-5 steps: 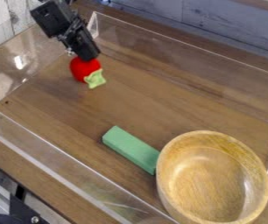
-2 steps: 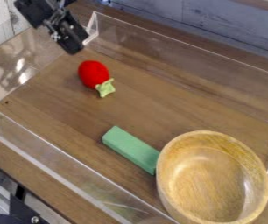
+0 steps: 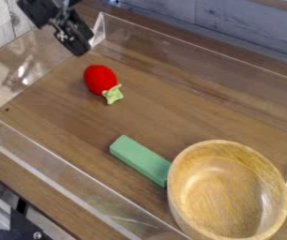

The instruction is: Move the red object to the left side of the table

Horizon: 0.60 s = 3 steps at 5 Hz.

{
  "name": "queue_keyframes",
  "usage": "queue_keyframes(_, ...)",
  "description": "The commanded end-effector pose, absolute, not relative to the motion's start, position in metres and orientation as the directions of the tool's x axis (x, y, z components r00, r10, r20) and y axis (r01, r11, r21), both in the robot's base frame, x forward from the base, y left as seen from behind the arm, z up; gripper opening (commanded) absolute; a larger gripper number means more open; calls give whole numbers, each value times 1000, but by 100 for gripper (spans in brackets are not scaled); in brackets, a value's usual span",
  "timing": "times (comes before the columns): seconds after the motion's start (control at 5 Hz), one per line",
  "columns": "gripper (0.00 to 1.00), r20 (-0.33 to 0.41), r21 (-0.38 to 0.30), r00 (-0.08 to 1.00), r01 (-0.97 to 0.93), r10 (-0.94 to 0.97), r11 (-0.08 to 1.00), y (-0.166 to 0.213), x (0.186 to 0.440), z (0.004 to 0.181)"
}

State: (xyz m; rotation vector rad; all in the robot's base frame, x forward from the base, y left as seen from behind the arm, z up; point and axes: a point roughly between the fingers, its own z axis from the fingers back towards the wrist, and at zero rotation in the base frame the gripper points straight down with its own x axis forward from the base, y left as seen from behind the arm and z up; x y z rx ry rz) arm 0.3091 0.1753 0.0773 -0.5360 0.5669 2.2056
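Leftmost, the pincer hangs over the upper-left part of the table as the camera shows it, its fingers spread wide with nothing between them. Beyond it, at the image's left edge, runs the clear acrylic wall; should the arm swing that way while low, it could knock or scrape the plastic. Just below the pincer and a little to its right, apart from its fingertips, the red object lies on the wood, its green leafy tip pointing away from the pincer. The toy looks already placed on the left side, so my guess is that only backing off remains. Being rounded, it might roll if a spread finger brushed it on a low or sideways retreat, and a roll toward the middle would undo the placement. Well away from the pincer, lower and to the right, sits the green block, and farther out still, just beside that block, the wooden bowl. Both seem a risk only if the arm sweeps low across the table, shoving the block against the bowl.
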Motion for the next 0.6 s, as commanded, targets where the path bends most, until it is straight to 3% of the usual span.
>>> queue_keyframes(0.0,100,-542,166,-584,-779,604,-604,175,321,92)
queue_keyframes(0.4,100,-549,184,-590,-777,593,-602,164,323,92)
